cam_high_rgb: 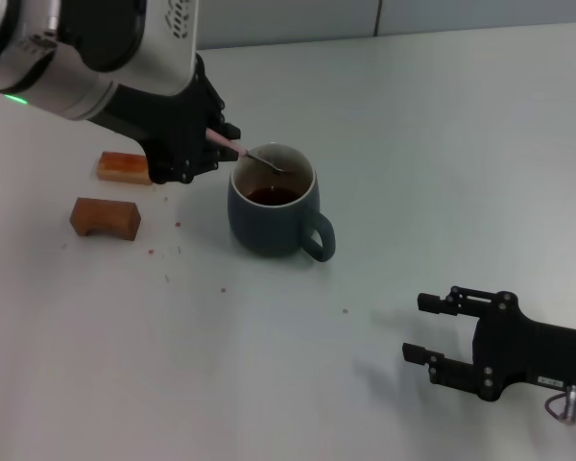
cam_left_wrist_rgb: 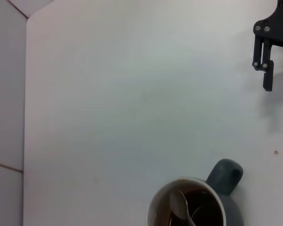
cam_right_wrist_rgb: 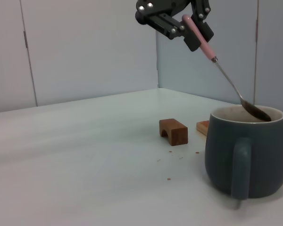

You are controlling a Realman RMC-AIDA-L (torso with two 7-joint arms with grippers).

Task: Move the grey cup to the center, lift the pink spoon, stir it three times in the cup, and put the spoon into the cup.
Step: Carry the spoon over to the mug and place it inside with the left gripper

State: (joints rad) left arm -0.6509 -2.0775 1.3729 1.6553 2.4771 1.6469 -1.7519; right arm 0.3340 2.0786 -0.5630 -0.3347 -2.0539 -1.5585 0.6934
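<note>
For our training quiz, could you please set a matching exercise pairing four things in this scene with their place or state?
Things:
1. grey cup
2. pink spoon
3. left gripper
4. right gripper

Places or states:
A. open, low over the table, away from the cup
B. tilted, bowl dipped inside the cup's rim
C. upright on the table, brown liquid inside
D. shut on the pink handle, beside the cup

Pairs: 1-C, 2-B, 3-D, 4-A

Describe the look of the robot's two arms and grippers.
The left arm has a glossy white shell with black joints and a green light; its left gripper is matte black. The right gripper is black with two blocky fingers, silver screws and a cable loop at the wrist.
</note>
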